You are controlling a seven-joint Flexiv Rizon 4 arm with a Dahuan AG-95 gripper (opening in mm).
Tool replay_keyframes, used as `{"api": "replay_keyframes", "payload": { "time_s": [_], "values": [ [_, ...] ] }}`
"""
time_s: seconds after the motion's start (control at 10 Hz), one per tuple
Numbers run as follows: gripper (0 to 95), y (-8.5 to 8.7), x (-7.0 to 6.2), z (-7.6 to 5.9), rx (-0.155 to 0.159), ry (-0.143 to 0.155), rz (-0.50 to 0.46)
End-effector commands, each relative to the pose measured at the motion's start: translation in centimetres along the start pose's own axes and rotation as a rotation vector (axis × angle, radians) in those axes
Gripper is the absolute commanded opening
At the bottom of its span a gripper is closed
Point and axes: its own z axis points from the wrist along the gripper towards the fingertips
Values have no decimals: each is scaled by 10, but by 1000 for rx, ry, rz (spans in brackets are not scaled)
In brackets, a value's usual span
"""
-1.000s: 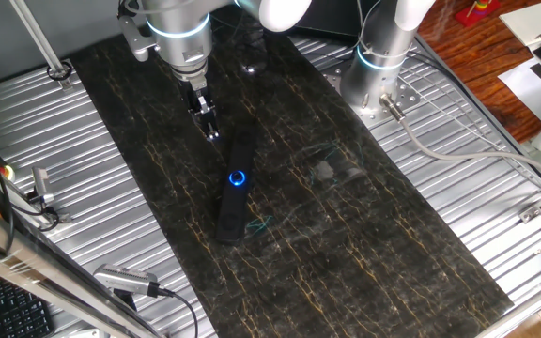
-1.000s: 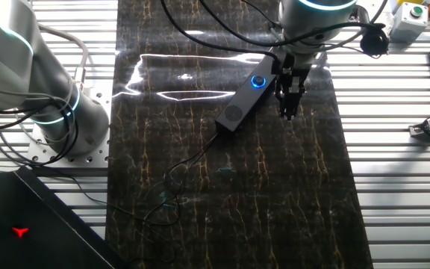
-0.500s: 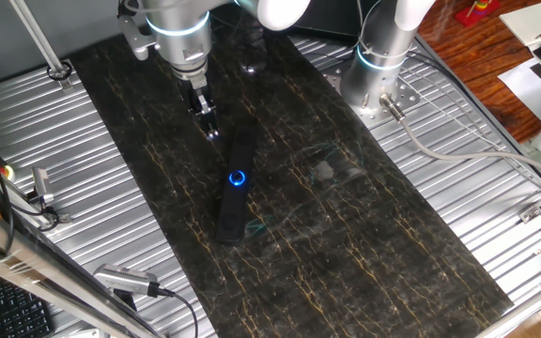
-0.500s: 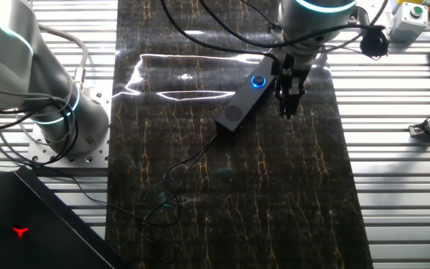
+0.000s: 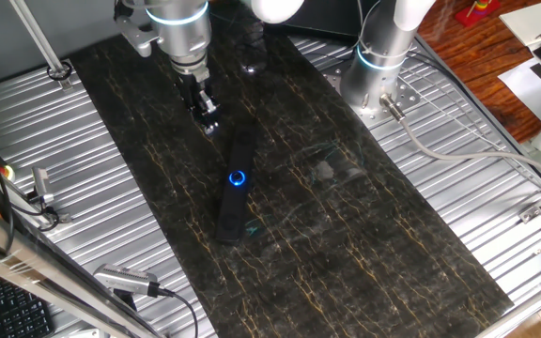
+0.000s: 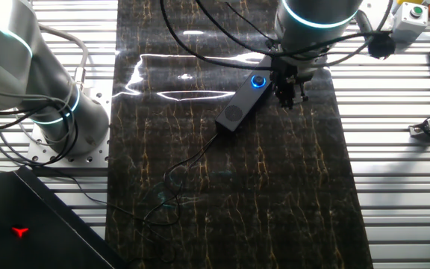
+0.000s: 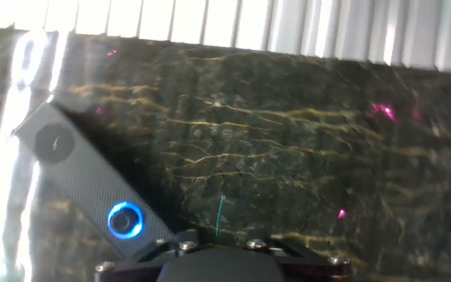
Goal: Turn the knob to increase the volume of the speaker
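The speaker [image 5: 233, 192] is a slim black bar lying on the dark marbled mat. It also shows in the other fixed view [image 6: 242, 100] and in the hand view [image 7: 84, 176]. The knob [image 5: 238, 178] glows with a blue ring near the middle of the bar, and it shows in the other fixed view [image 6: 258, 81] and the hand view [image 7: 125, 220]. My gripper [image 5: 210, 124] hangs above the mat just beside one end of the speaker, touching nothing. Its fingers look partly open and empty. The hand view shows only the gripper's base, not the fingertips.
A thin cable [image 6: 192, 161] runs from the speaker's far end across the mat. A second robot base [image 5: 378, 66] stands at the mat's edge. Ribbed metal table [image 5: 83, 169] surrounds the mat. A clamp [image 5: 40, 188] sits at the left.
My gripper has turned a little but hardly moved from its place beside the knob. The speaker has not moved.
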Motion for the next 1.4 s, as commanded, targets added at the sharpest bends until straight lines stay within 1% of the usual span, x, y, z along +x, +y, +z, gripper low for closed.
{"api": "replay_keyframes", "payload": {
  "time_s": [0.1, 0.3, 0.6, 0.7, 0.8, 1.0, 1.4],
  "values": [
    [0, 1, 2, 1, 39, 34, -74],
    [0, 3, 5, 0, 40, 34, -82],
    [0, 5, 10, -1, 33, 46, -114],
    [0, 6, 13, 0, 26, 57, -156],
    [0, 7, 14, 0, 20, 69, -186],
    [0, 7, 14, 0, 21, 76, -197],
    [0, 10, 15, 2, 23, 75, -212]
  ]
}}
